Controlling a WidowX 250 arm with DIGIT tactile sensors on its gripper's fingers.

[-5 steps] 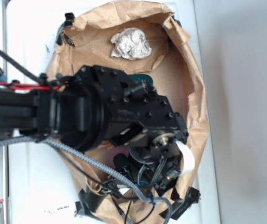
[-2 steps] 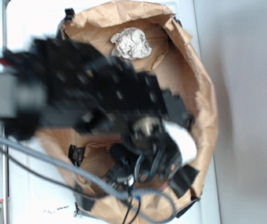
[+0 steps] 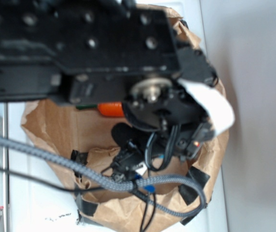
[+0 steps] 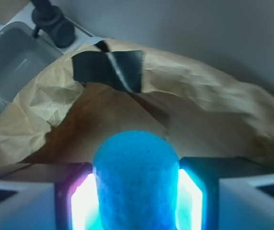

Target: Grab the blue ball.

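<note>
In the wrist view the blue ball (image 4: pixel 136 182) fills the space between my two fingers, squeezed into a tall rounded shape, with the glowing pads (image 4: pixel 82 203) pressed on both its sides. My gripper (image 4: pixel 136 201) is shut on it and held above the brown paper bag (image 4: pixel 199 110). In the exterior view the black arm and wrist (image 3: pixel 152 92) cover the upper half of the bag, and the ball itself is hidden under them.
The brown paper bag (image 3: pixel 46 130) is taped down with black tape (image 4: pixel 109 69) on a white surface. An orange toy carrot (image 3: pixel 111 109) peeks out below the arm. Grey braided cable (image 3: pixel 80 171) loops over the bag's front. A grey sink (image 4: pixel 12 67) lies beyond the bag.
The arm has risen toward the camera and swung up across the frame, now covering the white paper wad and the bag's upper half. The orange carrot has come into view.
</note>
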